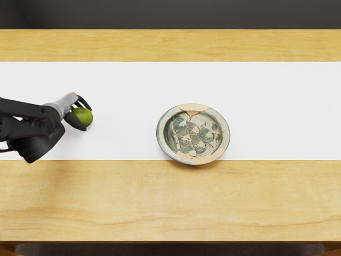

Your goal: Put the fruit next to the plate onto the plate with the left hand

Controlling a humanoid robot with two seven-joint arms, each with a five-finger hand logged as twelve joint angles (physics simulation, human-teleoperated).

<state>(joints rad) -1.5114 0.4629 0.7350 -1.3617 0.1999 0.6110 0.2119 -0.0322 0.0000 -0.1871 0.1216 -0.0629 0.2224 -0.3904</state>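
Well to the left of the round ceramic plate with a green painted pattern [163, 131], the left hand [72, 111] has its dark fingers [75, 122] curled closely around the small round green fruit [84, 117]. Fruit and plate are both over the white cloth strip [266, 106] on the light wooden table [170, 197].

The only view is from the head, set above the near side of the desk [170, 202] and looking down at a slant across it toward a dark background beyond the far edge. It stands far enough back to take in the desk's full depth, while both ends run past the frame. The robot hand [68, 111], with a lime [83, 116] in it, shows close to the picture's left edge at mid-height. The plate [161, 132] lies well to its right, near the centre.
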